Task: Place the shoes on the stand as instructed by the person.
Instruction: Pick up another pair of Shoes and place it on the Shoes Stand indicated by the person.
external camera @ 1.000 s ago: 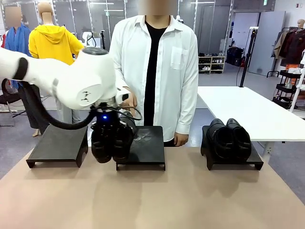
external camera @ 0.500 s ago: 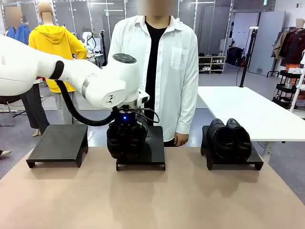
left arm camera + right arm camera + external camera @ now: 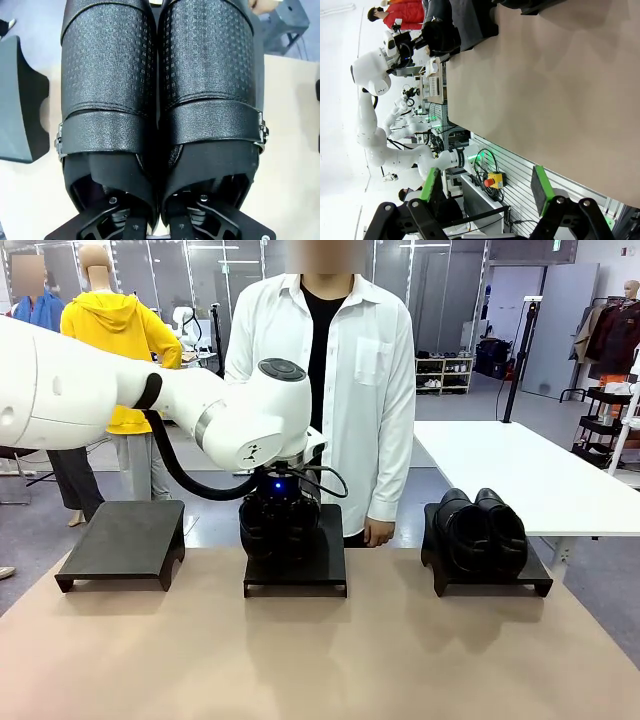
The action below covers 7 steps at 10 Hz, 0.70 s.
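My left gripper (image 3: 280,506) is shut on the ankle-high pair of black shoes (image 3: 279,528), holding them soles-down over the middle stand (image 3: 298,578). Whether the shoes touch it I cannot tell. In the left wrist view the two buckled shoes (image 3: 160,90) hang side by side, with my left gripper (image 3: 159,222) reaching into their openings. The lower-cut pair (image 3: 482,530) sits on the right stand (image 3: 492,583). The person (image 3: 335,370) stands behind the middle stand, one hand (image 3: 378,532) hanging at its far right corner. My right gripper (image 3: 486,190) is open above the table (image 3: 545,75).
The left stand (image 3: 122,540) is bare; its edge shows in the left wrist view (image 3: 20,105). The tan table (image 3: 320,660) spreads wide in front of the three stands. A white table (image 3: 520,465) stands at the back right.
My left arm has carried the ankle-high pair to the right and away from me, from the gap between the left and middle stands to over the middle stand.
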Motion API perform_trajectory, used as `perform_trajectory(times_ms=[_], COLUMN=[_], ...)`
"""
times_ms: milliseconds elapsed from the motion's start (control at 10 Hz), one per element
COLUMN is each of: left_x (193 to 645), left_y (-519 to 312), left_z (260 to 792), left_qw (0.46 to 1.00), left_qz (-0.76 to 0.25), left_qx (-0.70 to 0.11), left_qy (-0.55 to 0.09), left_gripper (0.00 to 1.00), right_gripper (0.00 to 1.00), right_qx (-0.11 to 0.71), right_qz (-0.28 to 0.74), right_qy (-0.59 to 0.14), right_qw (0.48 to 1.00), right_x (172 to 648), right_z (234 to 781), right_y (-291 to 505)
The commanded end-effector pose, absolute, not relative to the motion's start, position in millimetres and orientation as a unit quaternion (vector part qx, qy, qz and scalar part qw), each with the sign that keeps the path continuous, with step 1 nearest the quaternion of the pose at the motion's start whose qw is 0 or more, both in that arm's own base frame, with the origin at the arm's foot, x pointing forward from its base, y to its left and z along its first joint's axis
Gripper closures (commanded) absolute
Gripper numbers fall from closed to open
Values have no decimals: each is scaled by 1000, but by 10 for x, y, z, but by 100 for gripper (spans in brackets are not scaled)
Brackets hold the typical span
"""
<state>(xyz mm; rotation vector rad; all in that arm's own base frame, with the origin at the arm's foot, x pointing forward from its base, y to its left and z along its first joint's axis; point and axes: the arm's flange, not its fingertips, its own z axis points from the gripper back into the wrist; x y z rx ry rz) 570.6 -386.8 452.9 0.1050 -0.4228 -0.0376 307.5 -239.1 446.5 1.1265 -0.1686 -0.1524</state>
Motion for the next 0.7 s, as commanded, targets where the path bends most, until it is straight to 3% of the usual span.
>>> perform_trajectory(times_ms=[0, 600], left_x=[5821, 5888], left_y=[-3915, -3949], left_z=[4547, 4247], left_qw=[968, 967], left_qz=[-11, -14], left_qx=[49, 45], left_qy=[-247, -252], left_gripper=[92, 92], right_gripper=[9, 9], right_qx=[527, 527], right_qz=[-68, -68], right_qy=[-79, -79], right_qw=[844, 844], right_x=[3054, 3054], right_z=[4464, 4464], right_y=[-2388, -2388])
